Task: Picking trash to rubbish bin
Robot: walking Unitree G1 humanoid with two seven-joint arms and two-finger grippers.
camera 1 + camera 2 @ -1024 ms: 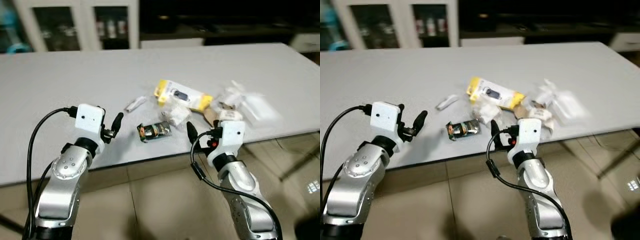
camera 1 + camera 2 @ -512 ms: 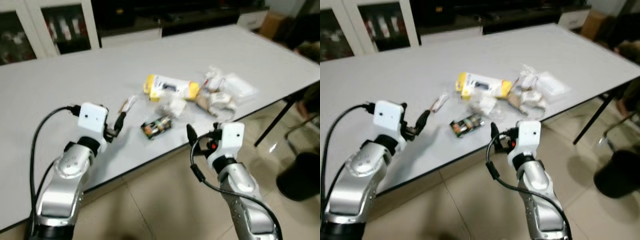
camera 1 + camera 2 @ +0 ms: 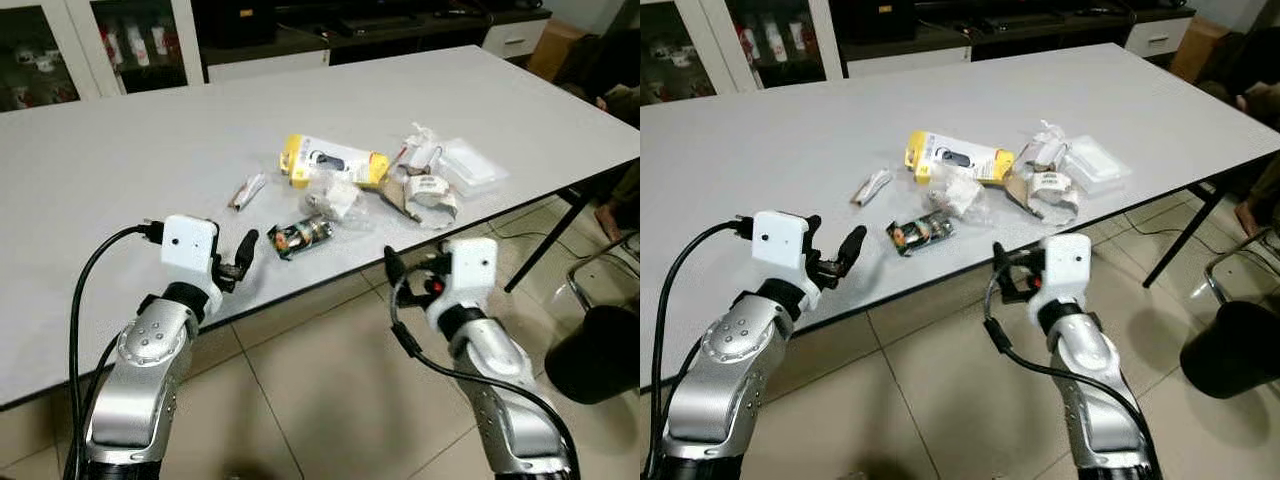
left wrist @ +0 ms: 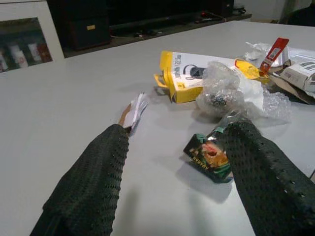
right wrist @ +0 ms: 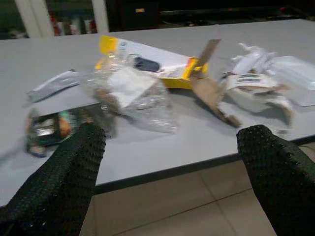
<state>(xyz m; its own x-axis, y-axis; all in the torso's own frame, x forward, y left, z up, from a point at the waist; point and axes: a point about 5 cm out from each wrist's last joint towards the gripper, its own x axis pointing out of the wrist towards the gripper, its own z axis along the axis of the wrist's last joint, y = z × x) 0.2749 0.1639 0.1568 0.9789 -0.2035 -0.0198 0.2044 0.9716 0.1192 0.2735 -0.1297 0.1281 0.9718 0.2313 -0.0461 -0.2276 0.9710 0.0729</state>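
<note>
Both two-fingered black grippers, left gripper [image 4: 172, 182] and right gripper [image 5: 172, 172], spread open and holding nothing at the near edge of the grey table [image 3: 120, 150].

The litter lies in one cluster ahead of them: one yellow-and-white cardboard package [image 3: 330, 165], one crumpled clear plastic wrap [image 3: 335, 197], one dark printed snack wrapper [image 3: 298, 237], one small white sachet [image 3: 246, 190], one torn brown-and-white paper scrap [image 3: 425, 192], one clear flat plastic pouch [image 3: 470, 165]. One black rubbish bin [image 3: 597, 352] stands on the floor to the right.

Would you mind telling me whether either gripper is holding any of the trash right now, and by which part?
Nothing is held. The left gripper and the right gripper both have open, empty jaws, short of the small dark green foil snack wrapper on the white table.
</note>
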